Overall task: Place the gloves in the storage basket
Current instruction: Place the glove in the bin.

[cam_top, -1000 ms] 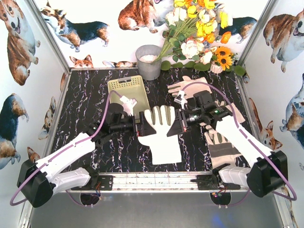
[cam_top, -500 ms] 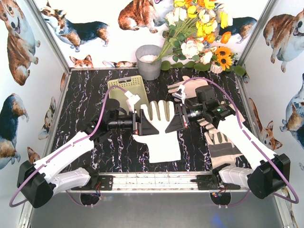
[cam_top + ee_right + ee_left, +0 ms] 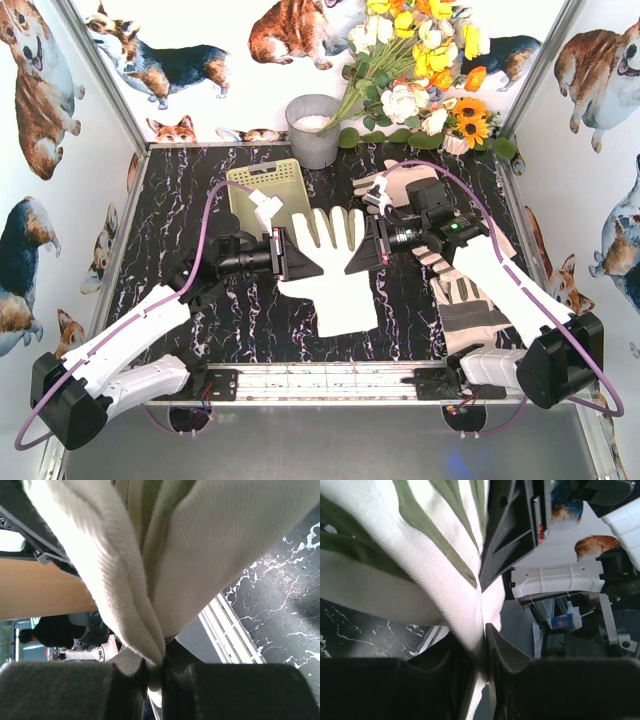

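Two pincers share one cream glove [image 3: 335, 275] at mid-desk, above the black marbled desk [image 3: 180, 210]. The glove lies spread flat in the overhead view, fingers pointing to the far side, cuff toward the arm bases.

Left pincer [image 3: 297, 258]: clenched on the glove's left edge. The left wrist view shows cream cloth [image 3: 435, 565] pinched tight between the dark fingers [image 3: 502, 657].

Right pincer [image 3: 362, 248]: clenched on the glove's right edge, level with the left one. The right wrist view shows the fabric [image 3: 215, 555] gathered into a fold and nipped between the fingers [image 3: 185, 680].

Storage basket [image 3: 236, 190]: pale yellow-green, at the far left of the desk, just beyond the left pincer. The glove's leftmost fingertip overlaps its near right corner in the overhead view, the others to the right of it.

Second glove [image 3: 400, 182]: beige, flat on the desk behind the right arm, partly hidden by it.

Third glove [image 3: 465, 310]: grey-patched, on the desk under the right arm's forearm.

Grey bucket [image 3: 313, 130] stands at the back wall, beside the basket's far right corner.
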Motion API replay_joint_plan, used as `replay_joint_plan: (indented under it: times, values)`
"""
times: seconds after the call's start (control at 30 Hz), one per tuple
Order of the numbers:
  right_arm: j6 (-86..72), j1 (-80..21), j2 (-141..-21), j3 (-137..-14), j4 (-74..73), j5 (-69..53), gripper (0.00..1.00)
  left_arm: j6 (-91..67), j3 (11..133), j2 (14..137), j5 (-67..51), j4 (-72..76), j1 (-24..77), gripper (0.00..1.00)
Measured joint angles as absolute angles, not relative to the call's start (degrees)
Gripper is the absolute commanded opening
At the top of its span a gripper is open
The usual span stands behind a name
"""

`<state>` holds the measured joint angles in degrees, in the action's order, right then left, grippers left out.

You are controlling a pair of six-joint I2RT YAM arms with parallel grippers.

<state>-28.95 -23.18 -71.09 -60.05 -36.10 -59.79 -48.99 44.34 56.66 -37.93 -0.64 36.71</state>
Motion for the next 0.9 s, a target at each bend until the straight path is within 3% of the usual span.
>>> replay_joint_plan:
  times: [0.07, 0.47, 0.63, 0.9]
  values:
    - [-29.1, -23.5, -71.2, -60.8, -36.2, -59.7, 0.0, -48.4, 44.3, 56.4, -36.1, -1.8, 36.7, 0.0]
    - [-33.8, -29.5, -78.1, -71.1, -37.5, -42.7, 0.0, -38.7, 59.1, 61.4, -16.0, -25.6, 36.8, 0.0]
    - [-37.0, -31.6, -85.6, -76.9, -37.5, -35.6, 0.0, -34.7, 66.7, 67.8, -9.7, -34.0, 34.6, 0.0]
    - [-39.2, -34.9, -103.1, -93.3, -34.9, -29.1, 0.0, -29.0, 76.9, 77.5, -8.5, -42.6, 23.0, 0.0]
